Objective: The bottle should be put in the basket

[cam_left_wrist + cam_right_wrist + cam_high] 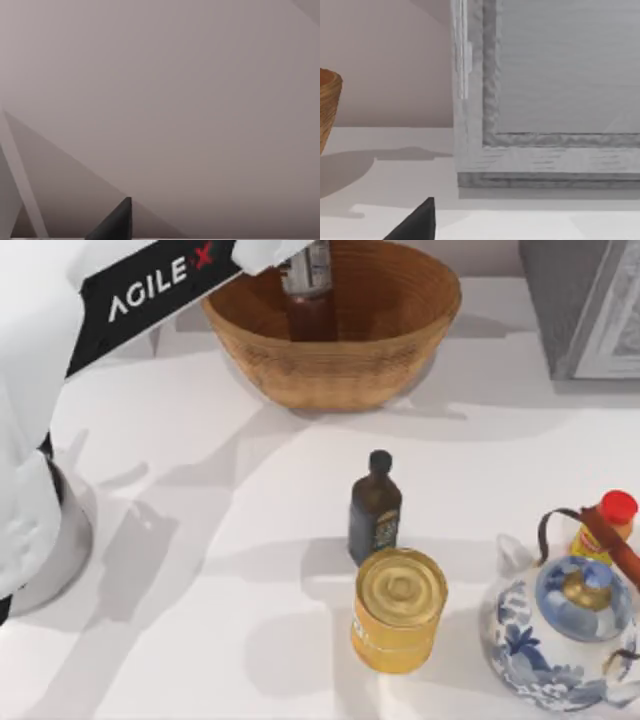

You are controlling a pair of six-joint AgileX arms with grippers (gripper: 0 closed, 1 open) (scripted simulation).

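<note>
The bottle (pixel 309 295) stands upright inside the basket (pixel 380 350) at the back middle of the table. Its grey label and reddish-brown lower body show; its top is hidden under my left arm. That arm reaches across from the left, and my left gripper (pixel 275 252) sits right above the bottle at the picture's top edge. The left wrist view looks at a bare wall with a dark tip of the gripper (pixel 116 223) at its edge. My right gripper (pixel 417 224) is parked facing the grey frame (pixel 545 100), with the basket's rim (pixel 329 107) off to one side.
A slim dark black-capped bottle (pixel 375 508) stands mid-table with a yellow can (pixel 398 610) just in front of it. A blue-and-white teapot (pixel 560 625) and a yellow red-capped bottle (pixel 605 525) sit at the front right. The grey framed box (pixel 585 305) stands at the back right.
</note>
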